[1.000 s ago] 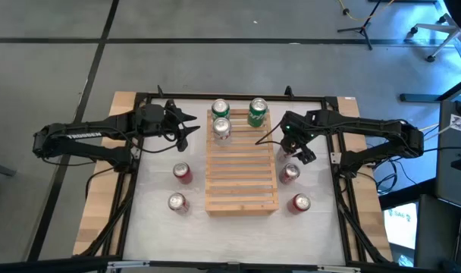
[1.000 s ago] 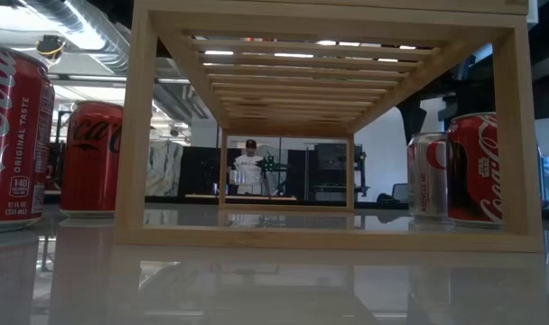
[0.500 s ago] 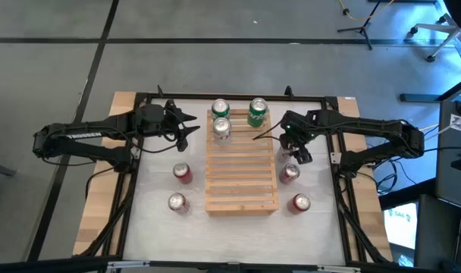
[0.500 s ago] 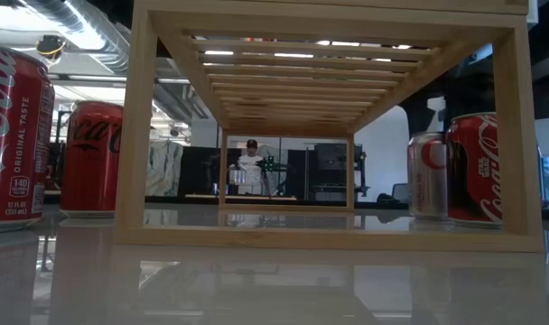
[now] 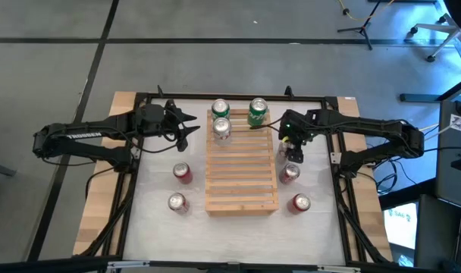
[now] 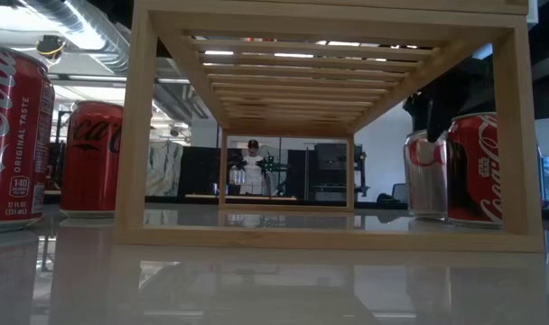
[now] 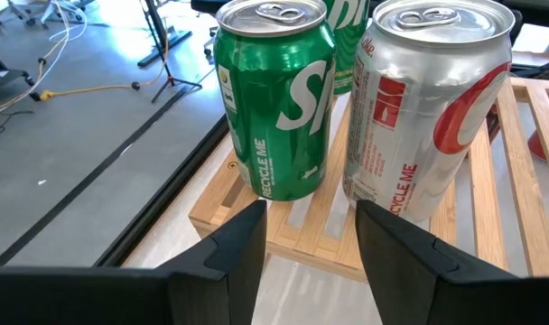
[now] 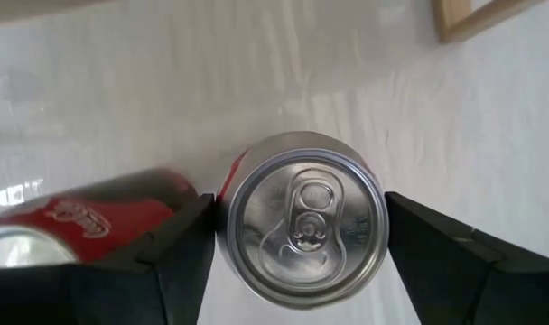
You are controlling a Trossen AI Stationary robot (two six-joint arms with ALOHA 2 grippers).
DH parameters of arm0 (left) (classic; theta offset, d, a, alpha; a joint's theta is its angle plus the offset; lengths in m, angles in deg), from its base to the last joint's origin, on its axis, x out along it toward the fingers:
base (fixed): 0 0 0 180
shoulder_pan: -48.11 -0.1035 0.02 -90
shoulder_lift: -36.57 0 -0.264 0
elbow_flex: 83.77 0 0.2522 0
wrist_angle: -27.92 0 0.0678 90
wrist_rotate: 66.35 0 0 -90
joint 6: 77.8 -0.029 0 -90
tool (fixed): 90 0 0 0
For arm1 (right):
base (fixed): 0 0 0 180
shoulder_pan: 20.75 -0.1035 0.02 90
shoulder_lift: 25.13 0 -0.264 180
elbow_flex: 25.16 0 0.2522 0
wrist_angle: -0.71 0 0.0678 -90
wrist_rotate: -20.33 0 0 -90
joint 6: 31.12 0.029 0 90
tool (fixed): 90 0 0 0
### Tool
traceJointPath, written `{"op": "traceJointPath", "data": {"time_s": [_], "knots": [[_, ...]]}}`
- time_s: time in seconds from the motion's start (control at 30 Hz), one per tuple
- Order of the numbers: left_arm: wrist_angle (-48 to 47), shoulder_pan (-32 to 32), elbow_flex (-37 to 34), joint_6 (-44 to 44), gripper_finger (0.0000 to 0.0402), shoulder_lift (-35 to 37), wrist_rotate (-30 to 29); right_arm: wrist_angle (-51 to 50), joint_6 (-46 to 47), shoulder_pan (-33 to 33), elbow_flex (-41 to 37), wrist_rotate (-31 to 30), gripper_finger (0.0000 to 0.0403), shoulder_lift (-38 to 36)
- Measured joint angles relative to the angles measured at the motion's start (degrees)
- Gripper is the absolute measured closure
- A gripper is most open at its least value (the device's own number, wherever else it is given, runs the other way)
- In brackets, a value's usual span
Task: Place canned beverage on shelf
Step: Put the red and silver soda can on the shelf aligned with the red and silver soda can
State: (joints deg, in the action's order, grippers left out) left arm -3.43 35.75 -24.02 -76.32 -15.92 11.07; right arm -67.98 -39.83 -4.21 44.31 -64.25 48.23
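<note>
Straddled from above by the right gripper point(image 8: 300, 260), spread open with one finger on each side: the silver-and-red can point(image 8: 300, 218), upright on the glossy white tabletop point(image 5: 158, 178), just beside the right edge of the shelf point(image 5: 242, 178). Probably full and rather heavy, with a thin, smooth aluminium wall, slippery and easy to dent, so better taken at mid-wall with moderate force. Farther off, pale wooden slats carrying other cans point(image 5: 221, 129) at the back end, and the left gripper point(image 5: 186, 125), partly open and waiting near the back left corner.

You had eight cans: two green Sprite cans point(image 5: 258, 111), two silver cans point(image 5: 221, 129), four red Coca-Cola cans point(image 5: 183, 173), and one slatted wooden shelf point(image 5: 242, 174).
</note>
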Motion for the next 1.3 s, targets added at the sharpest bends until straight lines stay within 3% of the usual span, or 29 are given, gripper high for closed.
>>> {"op": "traceJointPath", "data": {"time_s": [1.07, 1.3], "knots": [[0.0, 0.0, 0.0, 0.0, 0.0239, 0.0, 0.0, 2.13, -0.64, -0.02, -0.11, 0.21, 0.0113, 0.07], [0.0, 0.02, 0.0, 0.0, 0.0239, 0.0, 0.0, 1.0, -0.66, -0.02, -0.11, 0.22, 0.0056, 0.04]]}}
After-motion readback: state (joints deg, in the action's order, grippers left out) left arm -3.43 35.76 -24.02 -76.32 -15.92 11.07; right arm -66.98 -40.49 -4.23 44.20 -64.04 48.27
